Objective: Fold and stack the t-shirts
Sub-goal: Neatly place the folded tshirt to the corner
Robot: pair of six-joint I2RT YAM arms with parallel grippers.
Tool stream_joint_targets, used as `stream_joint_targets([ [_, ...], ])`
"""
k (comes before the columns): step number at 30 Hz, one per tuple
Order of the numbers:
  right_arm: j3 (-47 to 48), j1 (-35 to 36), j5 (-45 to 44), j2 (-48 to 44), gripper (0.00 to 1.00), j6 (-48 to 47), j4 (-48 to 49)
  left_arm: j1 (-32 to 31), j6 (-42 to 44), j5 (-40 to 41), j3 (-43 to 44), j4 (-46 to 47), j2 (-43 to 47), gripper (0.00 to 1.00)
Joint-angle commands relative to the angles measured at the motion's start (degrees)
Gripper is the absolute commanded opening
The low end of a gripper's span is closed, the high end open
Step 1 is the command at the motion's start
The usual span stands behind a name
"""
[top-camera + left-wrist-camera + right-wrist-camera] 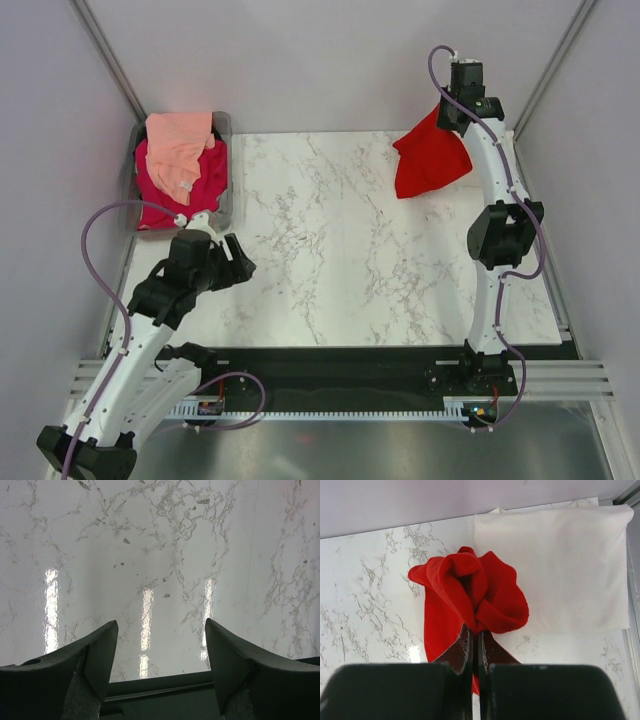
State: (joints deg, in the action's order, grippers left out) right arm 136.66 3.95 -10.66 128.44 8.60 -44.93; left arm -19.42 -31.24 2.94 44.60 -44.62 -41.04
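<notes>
Right wrist: right jaws clamped on bunched red tee [470, 595], white tee [555, 565] behind it.
Left wrist: left jaws spread wide, empty, over table [150, 555].
Bin [229, 190]: peach tee [180, 150] on pink tee [205, 185].

readable text: none is showing in any view.
red t-shirt [495, 600]: plain cloth, no lettering is showing.
tabletop [330, 250]: only marble veining is showing.

I see a white marble table [330, 250] with thin grey lines in it, a grey bin [229, 165] at its far left corner, plain pale walls [330, 60] behind and at both sides, a black strip [340, 358] along the near edge, silver metal rails [590, 375] beside it
</notes>
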Motion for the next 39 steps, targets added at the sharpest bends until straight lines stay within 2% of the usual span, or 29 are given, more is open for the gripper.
stream_joint_targets([
  [1,3.3,-1.1,-0.7,0.1,0.0,-3.2,1.0,-0.2,0.0,0.8,0.1,0.7,0.3,0.77],
  [14,6.4,-3.7,3.1,-2.1,0.0,-4.5,2.7,-0.4,0.0,0.8,0.1,0.8,0.0,0.76],
  [19,6.2,-3.7,4.2,-1.5,0.0,-7.8,5.5,-0.4,0.0,0.8,0.1,0.8,0.0,0.75],
  [24,6.3,-3.6,1.6,-0.7,0.0,-9.8,8.6,-0.4,0.0,0.8,0.1,0.8,-0.1,0.75],
  [30,5.5,-6.7,-2.0,1.0,0.0,-10.1,11.3,-1.1,0.0,0.8,0.0,0.7,-0.1,0.74],
  [39,-0.4,-10.2,-1.6,4.4,0.0,-10.9,18.2,-1.1,-0.1,0.8,0.2,0.6,-1.9,0.73],
])
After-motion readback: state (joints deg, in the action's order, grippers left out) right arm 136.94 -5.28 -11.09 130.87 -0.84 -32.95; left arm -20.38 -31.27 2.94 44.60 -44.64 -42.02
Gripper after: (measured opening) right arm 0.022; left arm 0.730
